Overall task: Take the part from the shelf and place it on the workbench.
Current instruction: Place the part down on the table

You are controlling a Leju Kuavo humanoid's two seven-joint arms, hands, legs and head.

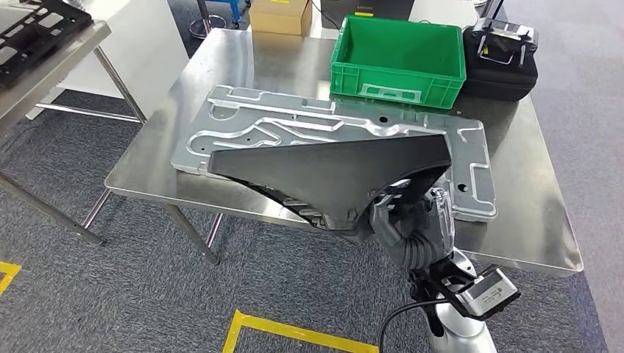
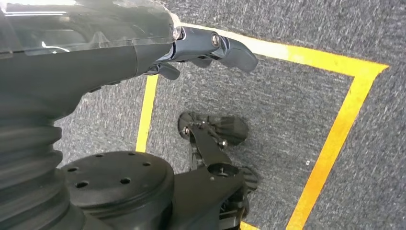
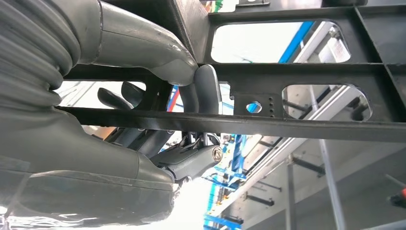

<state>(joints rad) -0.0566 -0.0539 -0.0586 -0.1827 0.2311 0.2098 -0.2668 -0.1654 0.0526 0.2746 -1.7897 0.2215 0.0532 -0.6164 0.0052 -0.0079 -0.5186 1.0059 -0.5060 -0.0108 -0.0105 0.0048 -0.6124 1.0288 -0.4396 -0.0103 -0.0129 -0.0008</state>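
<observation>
Green crate (image 1: 398,55) — grey plate (image 1: 309,129) under black part (image 1: 331,169)

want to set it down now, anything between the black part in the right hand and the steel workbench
Yes: the flat silver stamped metal plate lies on the steel workbench directly under the black triangular plastic part held by the right hand.

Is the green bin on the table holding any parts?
No, the green bin at the back of the steel table shows only its bare floor.

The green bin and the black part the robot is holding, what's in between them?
In the head view, the silver metal plate lies on the table between the green bin and the black part held by the right robot hand.
</observation>
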